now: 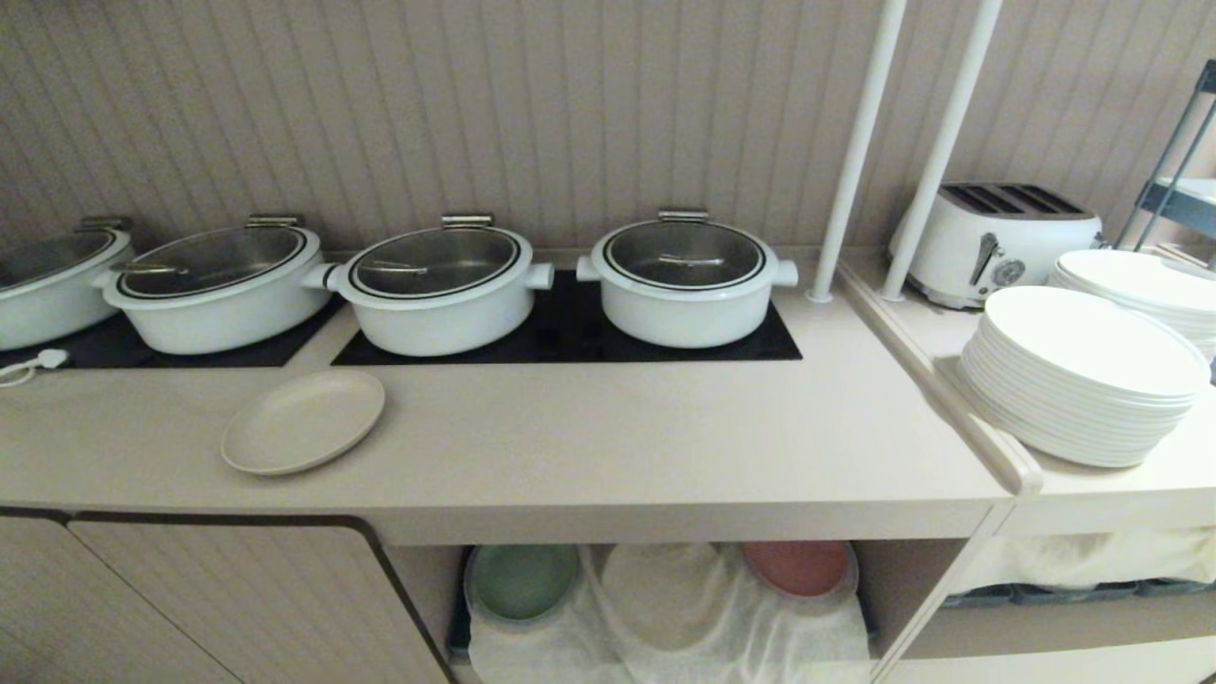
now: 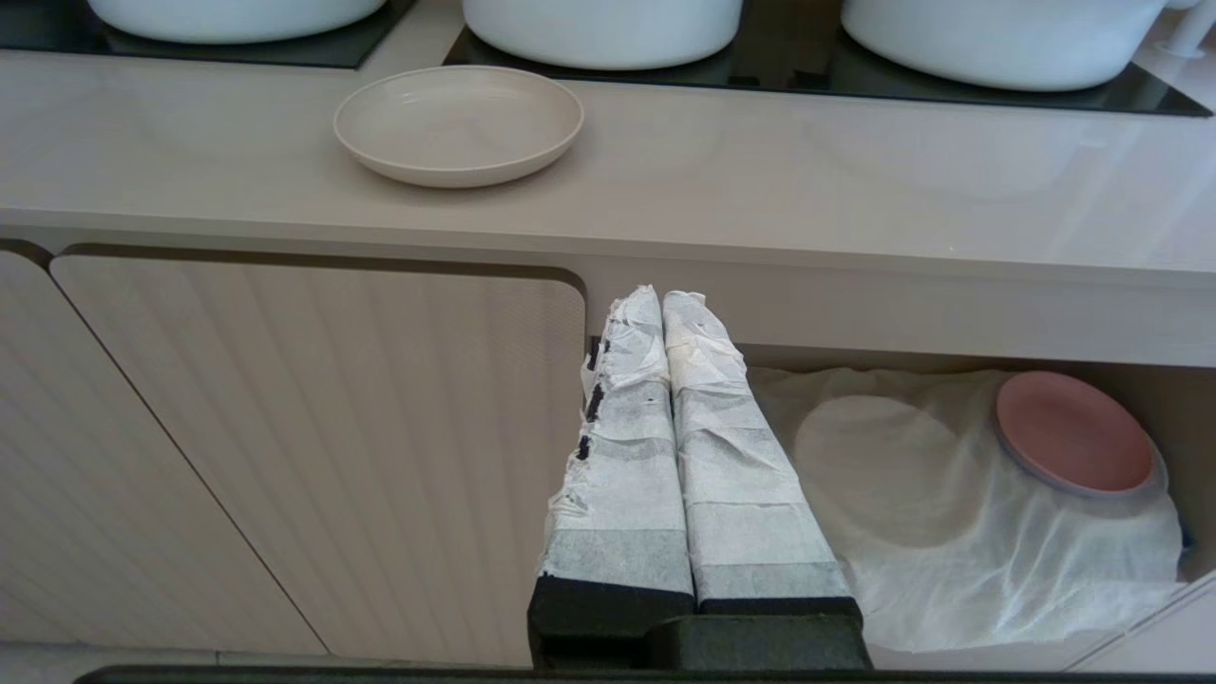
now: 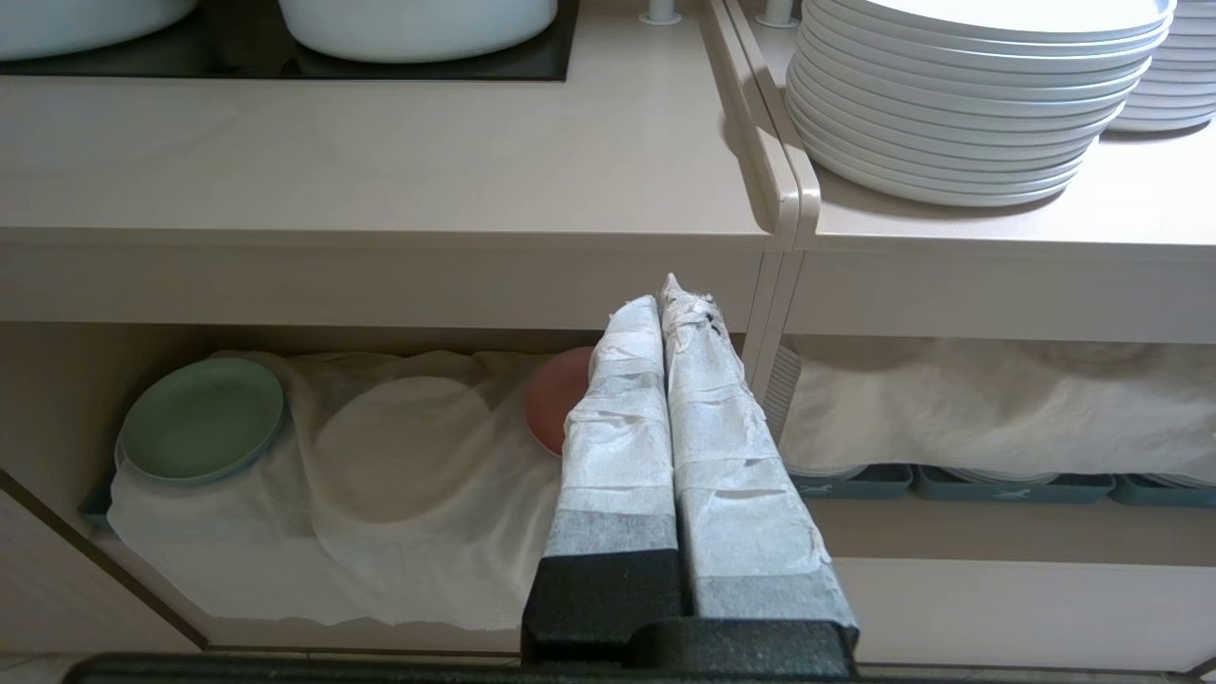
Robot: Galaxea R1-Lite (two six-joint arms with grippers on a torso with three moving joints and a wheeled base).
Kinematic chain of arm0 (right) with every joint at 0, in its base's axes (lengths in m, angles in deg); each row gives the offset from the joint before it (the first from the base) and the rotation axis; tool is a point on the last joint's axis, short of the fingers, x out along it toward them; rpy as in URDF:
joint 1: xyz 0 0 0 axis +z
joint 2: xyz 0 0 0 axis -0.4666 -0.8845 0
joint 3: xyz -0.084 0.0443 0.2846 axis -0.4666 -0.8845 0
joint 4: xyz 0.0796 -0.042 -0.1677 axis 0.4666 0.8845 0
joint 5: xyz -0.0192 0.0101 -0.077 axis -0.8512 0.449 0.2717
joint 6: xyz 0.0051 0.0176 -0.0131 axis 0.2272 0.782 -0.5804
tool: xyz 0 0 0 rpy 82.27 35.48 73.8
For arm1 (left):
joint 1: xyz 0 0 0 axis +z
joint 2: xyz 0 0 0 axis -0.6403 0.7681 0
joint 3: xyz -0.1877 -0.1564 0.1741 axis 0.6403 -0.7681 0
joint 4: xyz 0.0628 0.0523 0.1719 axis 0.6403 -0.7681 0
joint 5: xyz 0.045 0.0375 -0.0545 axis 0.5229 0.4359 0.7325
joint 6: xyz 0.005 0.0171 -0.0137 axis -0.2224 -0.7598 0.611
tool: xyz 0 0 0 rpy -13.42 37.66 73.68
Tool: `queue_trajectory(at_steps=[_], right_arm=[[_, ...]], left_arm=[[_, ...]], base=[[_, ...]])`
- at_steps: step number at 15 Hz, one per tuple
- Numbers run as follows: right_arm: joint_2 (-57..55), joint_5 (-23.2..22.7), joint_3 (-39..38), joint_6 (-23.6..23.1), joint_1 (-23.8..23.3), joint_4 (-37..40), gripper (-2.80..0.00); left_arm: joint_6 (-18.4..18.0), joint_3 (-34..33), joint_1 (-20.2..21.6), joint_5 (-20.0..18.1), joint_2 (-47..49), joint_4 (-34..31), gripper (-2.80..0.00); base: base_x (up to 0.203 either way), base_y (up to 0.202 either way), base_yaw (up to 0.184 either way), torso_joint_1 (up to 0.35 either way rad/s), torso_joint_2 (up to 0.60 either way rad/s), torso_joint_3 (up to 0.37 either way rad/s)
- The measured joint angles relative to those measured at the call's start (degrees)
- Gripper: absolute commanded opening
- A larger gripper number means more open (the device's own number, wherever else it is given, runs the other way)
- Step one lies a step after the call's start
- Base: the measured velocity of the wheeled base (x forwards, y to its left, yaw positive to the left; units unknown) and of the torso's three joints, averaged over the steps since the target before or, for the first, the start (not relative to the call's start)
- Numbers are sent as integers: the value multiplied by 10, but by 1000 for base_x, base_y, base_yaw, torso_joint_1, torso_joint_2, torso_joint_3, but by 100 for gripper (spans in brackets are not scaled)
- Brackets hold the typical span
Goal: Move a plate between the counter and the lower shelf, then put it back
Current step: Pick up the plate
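The beige-cream plate [image 1: 304, 421] [image 2: 459, 122] lies flat on the counter [image 1: 617, 427] [image 2: 855, 190] [image 3: 380, 161], left of centre, in front of the pots. Below, the lower shelf [image 1: 665, 608] [image 2: 950, 532] [image 3: 380, 494] is lined with wrinkled white cloth. Neither arm shows in the head view. My left gripper [image 2: 662, 296] hangs low in front of the cabinet door, below and to the right of the plate, its white-wrapped fingers pressed together and empty. My right gripper [image 3: 670, 293] is shut and empty too, in front of the shelf's right end.
Several white lidded pots [image 1: 684, 275] stand on black hob panels [image 1: 570, 332]. In the lower shelf lie a pale green plate [image 1: 522, 579] [image 3: 202, 418] and a pink plate [image 1: 800, 567] [image 2: 1073, 432]. To the right, stacked white plates [image 1: 1083, 375] [image 3: 969, 104], a toaster [image 1: 993, 237] and white poles [image 1: 860, 142].
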Motion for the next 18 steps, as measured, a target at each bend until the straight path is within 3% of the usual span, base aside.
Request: queue_trajectory(at_steps=[11,18], right_arm=[[0,0,0,0,0,-1,-280],[0,0,0,0,0,0,-280]], left_arm=[[2,0,0,1,0,0,-280],[3,0,0,1,0,0,-280]], base=[[0,5,-1,-1,0,0],[0,182,-2,1,3,0]])
